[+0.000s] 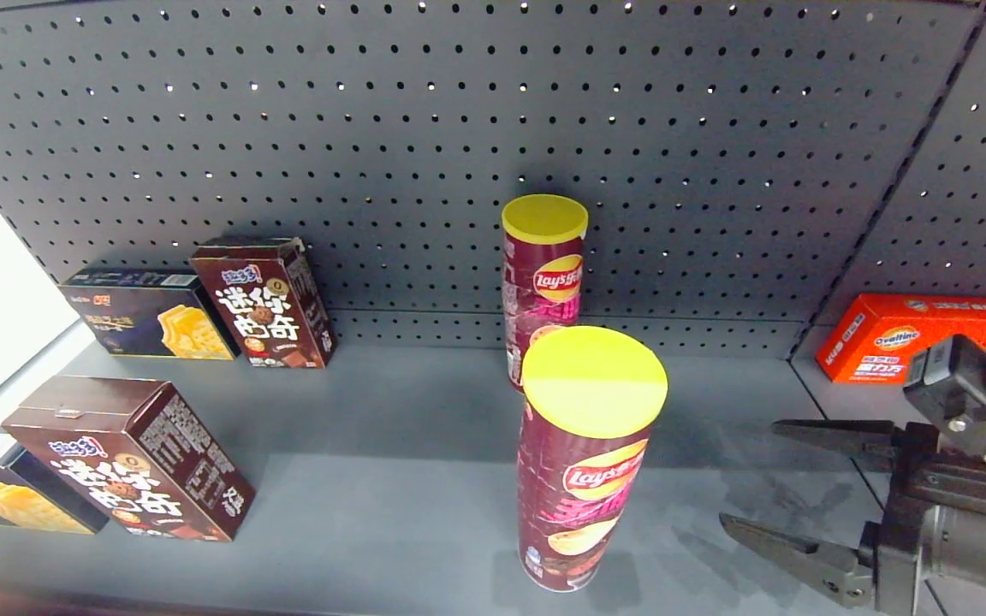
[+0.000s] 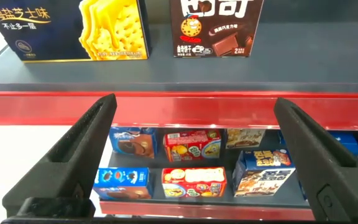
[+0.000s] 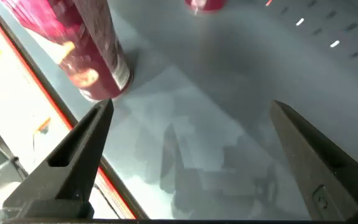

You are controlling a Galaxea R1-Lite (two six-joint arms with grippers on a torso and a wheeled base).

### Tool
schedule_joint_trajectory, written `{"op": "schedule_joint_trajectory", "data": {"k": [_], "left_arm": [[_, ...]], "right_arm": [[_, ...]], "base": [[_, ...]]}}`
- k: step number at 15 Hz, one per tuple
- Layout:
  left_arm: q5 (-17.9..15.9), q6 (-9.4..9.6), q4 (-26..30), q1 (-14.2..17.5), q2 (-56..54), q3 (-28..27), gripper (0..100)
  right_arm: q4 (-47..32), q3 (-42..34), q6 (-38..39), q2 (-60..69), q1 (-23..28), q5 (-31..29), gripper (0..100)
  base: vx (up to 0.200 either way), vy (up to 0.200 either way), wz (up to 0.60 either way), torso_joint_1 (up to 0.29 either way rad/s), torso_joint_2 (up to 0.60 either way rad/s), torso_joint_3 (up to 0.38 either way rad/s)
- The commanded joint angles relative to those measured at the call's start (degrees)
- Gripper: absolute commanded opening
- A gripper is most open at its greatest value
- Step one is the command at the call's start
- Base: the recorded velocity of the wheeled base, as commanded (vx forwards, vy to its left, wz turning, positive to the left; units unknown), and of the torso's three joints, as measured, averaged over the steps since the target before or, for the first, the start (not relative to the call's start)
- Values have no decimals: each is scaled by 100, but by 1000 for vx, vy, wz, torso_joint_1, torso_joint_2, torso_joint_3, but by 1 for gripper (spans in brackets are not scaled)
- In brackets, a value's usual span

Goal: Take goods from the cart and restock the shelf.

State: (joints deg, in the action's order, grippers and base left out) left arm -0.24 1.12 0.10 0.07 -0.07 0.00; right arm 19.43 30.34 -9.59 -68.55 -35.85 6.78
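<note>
The front chip canister (image 1: 583,479) stands upright near the front edge of the shelf (image 1: 390,428), in line with a second canister (image 1: 544,274) by the pegboard (image 1: 373,128). The right claw (image 1: 750,472) hangs near it, spread wide and empty; the left claw (image 2: 196,102), equally open and empty, faces the shelf's red lip (image 2: 42,109). Tall and narrow, the front canister would likely topple off the edge if a finger clipped it.
</note>
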Motion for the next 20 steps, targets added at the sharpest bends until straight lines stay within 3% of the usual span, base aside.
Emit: {"op": "schedule_joint_trajectory", "data": {"k": [1,8,20], "left_arm": [[-11,11,-1,1,16,0,100],[-11,2,-1,1,16,0,100],[-11,-7,-1,1,16,0,100]], "right_arm": [[8,16,10,-361,-27,-36,100],[430,270,37,-1266,-387,-467,100],[535,499,19,-1908,-633,-467,100]], "base": [[0,0,0,0,0,0],[0,0,0,0,0,0],[0,0,0,0,0,0]]}}
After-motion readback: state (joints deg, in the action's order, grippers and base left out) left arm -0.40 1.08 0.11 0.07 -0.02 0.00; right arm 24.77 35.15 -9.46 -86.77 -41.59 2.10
